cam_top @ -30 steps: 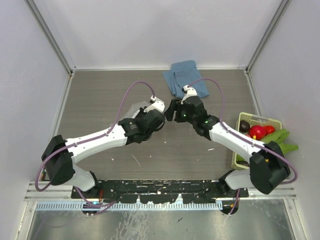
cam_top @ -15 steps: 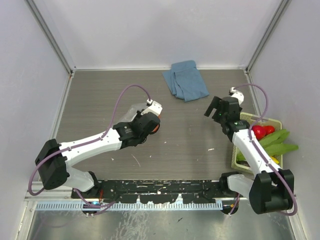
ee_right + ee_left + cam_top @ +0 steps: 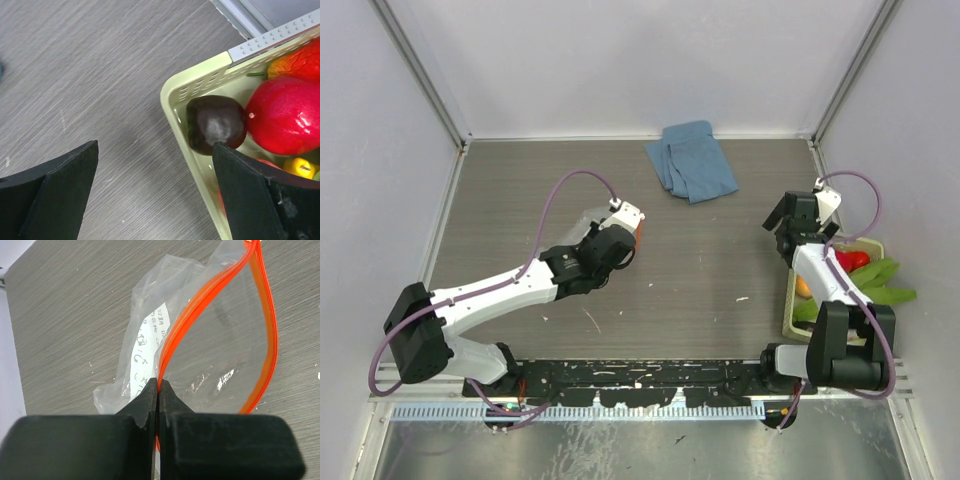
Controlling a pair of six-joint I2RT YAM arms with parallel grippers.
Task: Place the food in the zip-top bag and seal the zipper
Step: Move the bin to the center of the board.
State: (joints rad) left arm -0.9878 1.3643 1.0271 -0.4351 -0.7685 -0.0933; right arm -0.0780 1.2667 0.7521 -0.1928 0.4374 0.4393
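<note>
Item: bag [image 3: 215, 350], clear, crinkly, orange zipper [image 3: 273, 330] gaping, held up over mid-table.
My left gripper [image 3: 159, 388] clamps the zipper; my right gripper [image 3: 155, 145], fingers apart, has swung from centre to over the basket's [image 3: 200, 82] food [image 3: 287, 117].

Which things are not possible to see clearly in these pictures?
Top view: the left gripper hides much of the zip-top bag.
Left wrist: the zipper runs off the top edge, its end unseen.
Right wrist: the basket and the food in it are cut by the right edge.
</note>
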